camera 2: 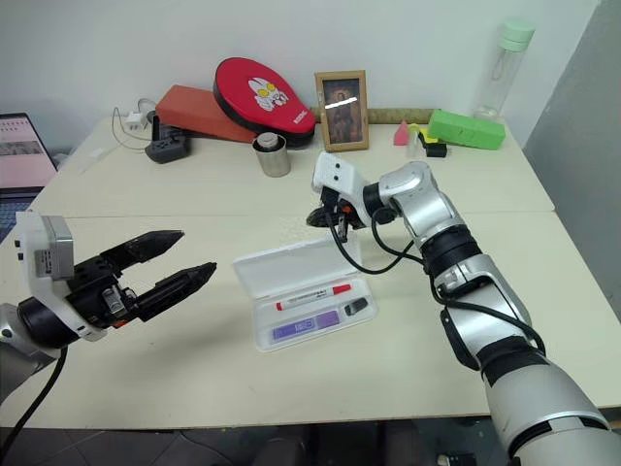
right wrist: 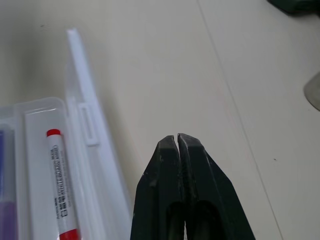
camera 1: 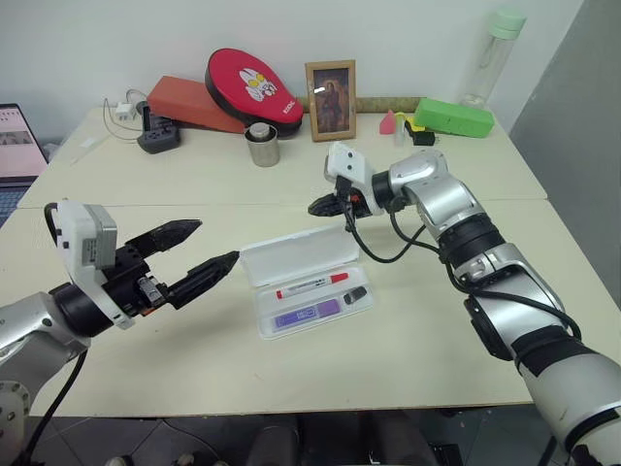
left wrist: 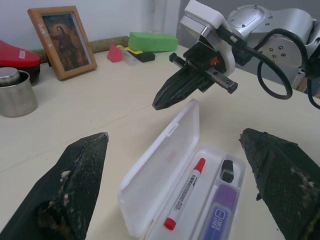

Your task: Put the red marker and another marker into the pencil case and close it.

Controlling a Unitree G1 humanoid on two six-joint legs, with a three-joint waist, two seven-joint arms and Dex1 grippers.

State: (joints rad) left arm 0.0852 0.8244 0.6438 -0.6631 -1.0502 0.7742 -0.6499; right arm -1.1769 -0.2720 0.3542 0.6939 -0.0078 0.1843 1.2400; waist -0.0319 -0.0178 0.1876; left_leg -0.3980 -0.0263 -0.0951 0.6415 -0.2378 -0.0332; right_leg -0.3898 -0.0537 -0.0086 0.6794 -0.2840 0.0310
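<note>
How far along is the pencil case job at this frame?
Done: the red marker and the purple marker both lie inside the pencil case.

In hand: the right gripper, shut and empty, hangs just behind the raised lid; the left gripper is open, off to the side.

Left: the lid stands open and has yet to be closed.
</note>
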